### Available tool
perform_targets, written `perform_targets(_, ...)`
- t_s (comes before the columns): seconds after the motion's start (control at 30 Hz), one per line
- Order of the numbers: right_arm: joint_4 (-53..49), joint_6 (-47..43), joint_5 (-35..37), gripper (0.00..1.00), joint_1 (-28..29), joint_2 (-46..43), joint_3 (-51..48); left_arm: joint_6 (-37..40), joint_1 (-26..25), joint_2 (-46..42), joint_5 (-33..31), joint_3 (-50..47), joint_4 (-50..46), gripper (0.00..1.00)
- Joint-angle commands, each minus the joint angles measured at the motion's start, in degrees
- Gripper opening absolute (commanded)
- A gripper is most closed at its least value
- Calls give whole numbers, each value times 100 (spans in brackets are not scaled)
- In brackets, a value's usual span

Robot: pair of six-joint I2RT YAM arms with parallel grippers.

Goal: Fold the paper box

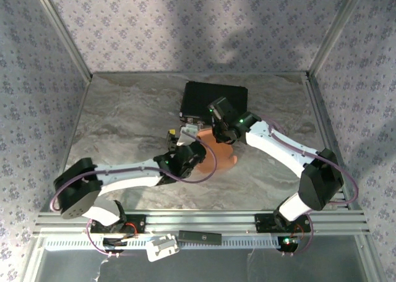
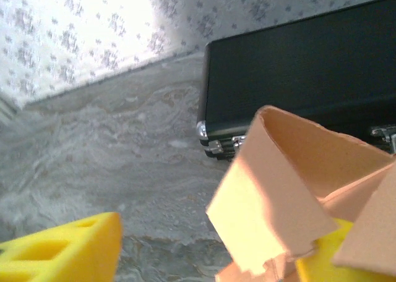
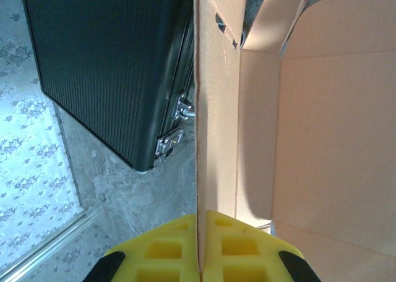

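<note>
While the right gripper [image 3: 201, 223] clamps an upright wall of the paper box [image 3: 322, 109], the open left gripper [image 2: 216, 242] straddles a raised flap, nearer one finger.

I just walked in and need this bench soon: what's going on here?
Two robot arms are working on a salmon-orange paper box in the middle of the marble-patterned table, beside a black latched case. The right gripper is shut on one upright wall of the box. The left gripper is open, close against a raised flap. The box is only partly formed, with flaps loose.
</note>
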Motion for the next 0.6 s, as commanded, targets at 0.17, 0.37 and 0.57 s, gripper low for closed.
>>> perform_targets(0.17,-32,59,53,0,-4,172,-44,265,485,-1315,1332,-927,141,48)
perform_targets(0.37,-17,160,65,0,166,400,22,388,583,-1586,2405,-1130,132,43)
perform_targets(0.57,20,274,212,0,248,607,28,9,475,-2119,2961,-1420,61,76)
